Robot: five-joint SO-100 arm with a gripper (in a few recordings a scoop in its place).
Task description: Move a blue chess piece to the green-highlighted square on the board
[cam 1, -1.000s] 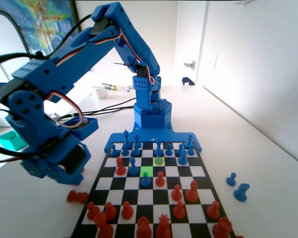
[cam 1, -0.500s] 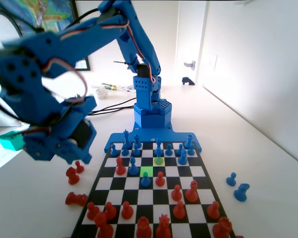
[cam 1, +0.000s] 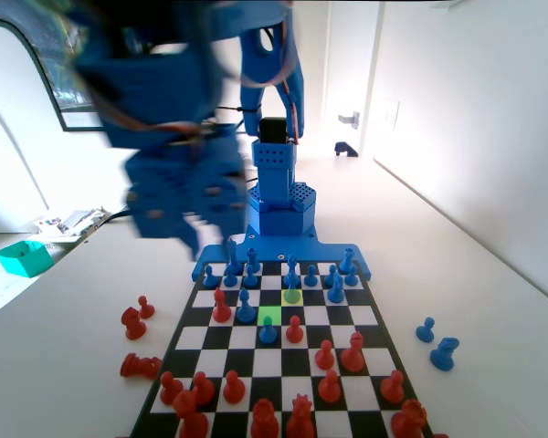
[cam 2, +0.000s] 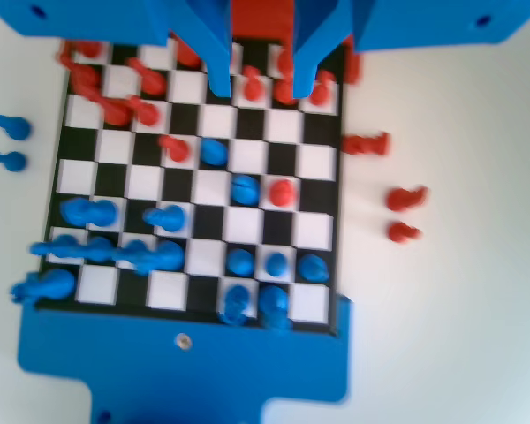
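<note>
The blue two-finger gripper [cam 2: 258, 88] hangs high above the black-and-white chessboard [cam 1: 370, 339], jaws parted with nothing between them. The small blue plastic pawn [cam 1: 292, 294] stands on the paler yellow-green square, diagonally touching the bright green-highlighted square [cam 1: 269, 315].

From my wrist cam the claw [cam 2: 258, 84] hangs open and empty high over the board [cam 2: 203, 177], everything pretty blurry.
</note>
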